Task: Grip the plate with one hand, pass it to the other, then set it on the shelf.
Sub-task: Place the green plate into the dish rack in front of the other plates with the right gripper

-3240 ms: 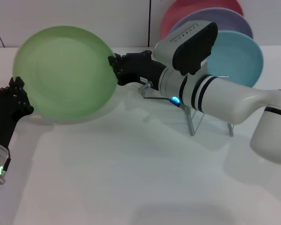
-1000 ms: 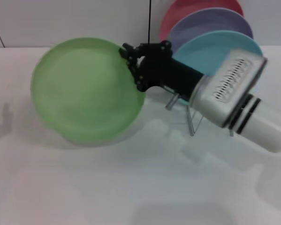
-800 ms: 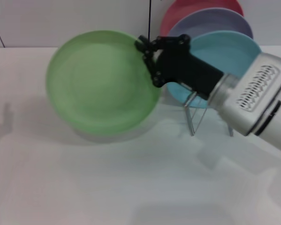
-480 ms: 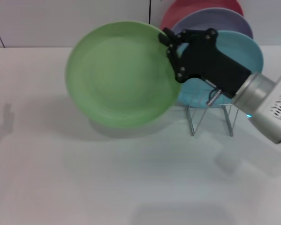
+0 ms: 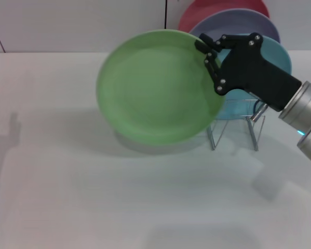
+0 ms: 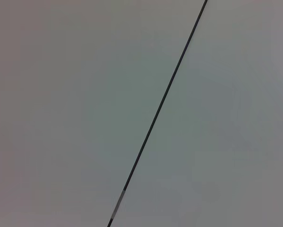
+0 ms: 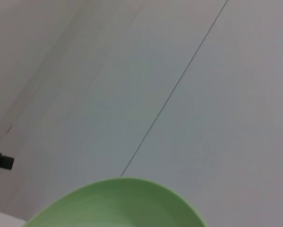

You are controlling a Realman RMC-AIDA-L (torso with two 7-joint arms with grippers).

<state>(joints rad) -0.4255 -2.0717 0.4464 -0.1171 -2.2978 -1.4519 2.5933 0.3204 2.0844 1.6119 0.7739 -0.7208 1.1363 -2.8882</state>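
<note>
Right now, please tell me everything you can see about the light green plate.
The light green plate is round, looks like plastic, with a shallow raised rim. It is held in the air, tilted with its face toward the head camera, above the white table. The right gripper is shut on its rim. It partly hides the turquoise plate standing in the wire rack.

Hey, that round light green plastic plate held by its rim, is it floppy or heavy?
The light green plate probably is stiff: gripped at one rim point by the right gripper, it shows no sag. Likely light. Its smooth rim may slip.
</note>
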